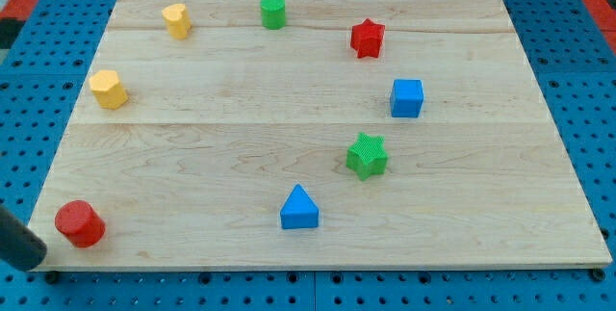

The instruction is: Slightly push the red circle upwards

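The red circle [79, 223] is a short cylinder near the wooden board's bottom-left corner. My dark rod enters from the view's left edge. My tip [37, 259] rests at the board's bottom-left corner, just left of and slightly below the red circle, with a small gap between them.
On the wooden board [308, 244] are a yellow heart [176, 19], a yellow hexagon [109, 90], a green cylinder [273, 12], a red star [367, 38], a blue cube [406, 97], a green star [367, 155] and a blue triangle [299, 208]. A blue pegboard surrounds the board.
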You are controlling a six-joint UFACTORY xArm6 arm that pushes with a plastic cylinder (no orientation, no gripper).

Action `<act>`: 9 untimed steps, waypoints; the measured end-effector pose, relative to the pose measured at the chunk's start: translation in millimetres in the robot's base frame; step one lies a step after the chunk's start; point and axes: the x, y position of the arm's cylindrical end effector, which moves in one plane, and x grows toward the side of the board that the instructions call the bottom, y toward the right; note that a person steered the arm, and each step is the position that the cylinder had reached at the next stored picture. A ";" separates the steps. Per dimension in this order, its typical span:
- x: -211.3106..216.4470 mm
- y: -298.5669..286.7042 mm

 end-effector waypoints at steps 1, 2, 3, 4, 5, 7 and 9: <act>0.2 22.8; -33.3 57.0; -64.6 103.7; -59.0 114.7; -22.2 150.5; -4.4 266.3; -65.6 280.7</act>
